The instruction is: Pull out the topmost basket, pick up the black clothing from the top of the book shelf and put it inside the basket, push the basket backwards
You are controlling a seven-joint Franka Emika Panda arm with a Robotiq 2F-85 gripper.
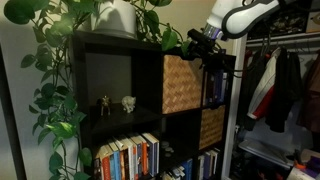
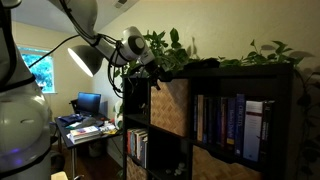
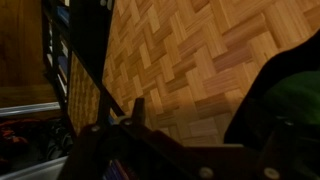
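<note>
The claw [image 1: 198, 47] is hovering at the upper front edge of the book shelf [image 1: 78, 100], right by the top of the topmost basket [image 1: 180, 85]. Its jaws are standing apart, with nothing clamped between them. In the wrist view the light checkered weave of this basket is filling much of the picture, and the dark fingers [image 3: 132, 118] are showing close in front of it; whether they are touching the wicker cannot be told. The basket is sitting in its compartment in the top row, with its flat front facing out. The black clothing [image 2: 205, 63] is lying as a low dark lump on top of the shelf, just beyond the claw and above the basket. A leafy plant [image 1: 60, 60] is trailing over the shelf's top and down its side. A darker basket [image 1: 212, 128] is sitting in the compartment diagonally below, books [image 1: 130, 157] are standing in a lower cube, and two small figurines [image 1: 117, 102] are standing in the open cube beside the tan basket. Jackets [image 1: 280, 85] are hanging on a rack next to the shelf.
</note>
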